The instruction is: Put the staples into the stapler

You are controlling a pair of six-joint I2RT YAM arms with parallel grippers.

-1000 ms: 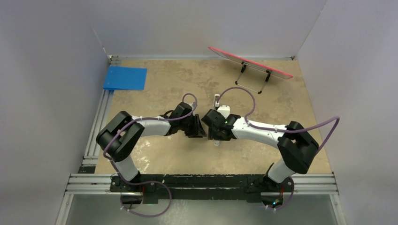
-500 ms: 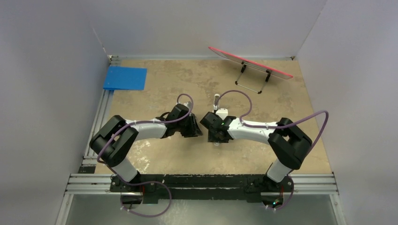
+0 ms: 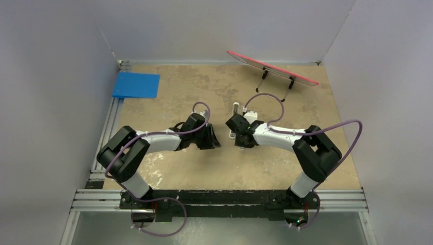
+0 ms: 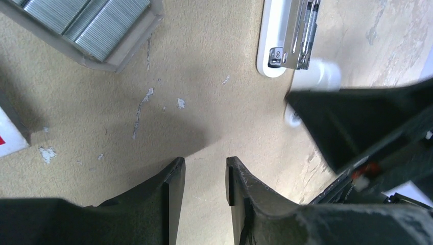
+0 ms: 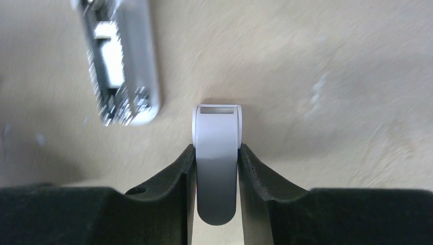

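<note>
1. Two arms meet mid-table in the overhead shot, wrists almost nose to nose over the mottled tan table (image 3: 168,168).
2. We'd look at the right gripper (image 5: 217,150) first. Its jaws are clamped on a short white piece (image 5: 217,132), one finger on each long side. The piece's rounded, slotted end pokes out past the fingertips.
3. That piece is down low by the surface, but we can't tell whether it's actually touching.
4. The stapler (image 4: 275,30) lies on the table just beside the held piece, opened up so the shiny metal channel shows along the white bar. On the right wrist cam it sits up and to the left of the piece, a bit blurry, with a strip of bare table between them.
5. The left gripper (image 4: 204,168) has nothing in it. Its jaws stand slightly apart, and we see plain table through the gap.
6. The staples (image 4: 110,25) sit in a shallow greyish tray (image 4: 122,57), several silvery-grey strips side by side. They're at the top left of the left wrist view, well apart from the stapler.
7. A corner of the red-and-white box (image 4: 7,138) peeks in at the left edge of that same view, near the tray.
8. Way at the back we also spot a blue pad (image 3: 136,84) in the left corner and a red-edged board (image 3: 273,69) propped on a wire stand toward the right.
</note>
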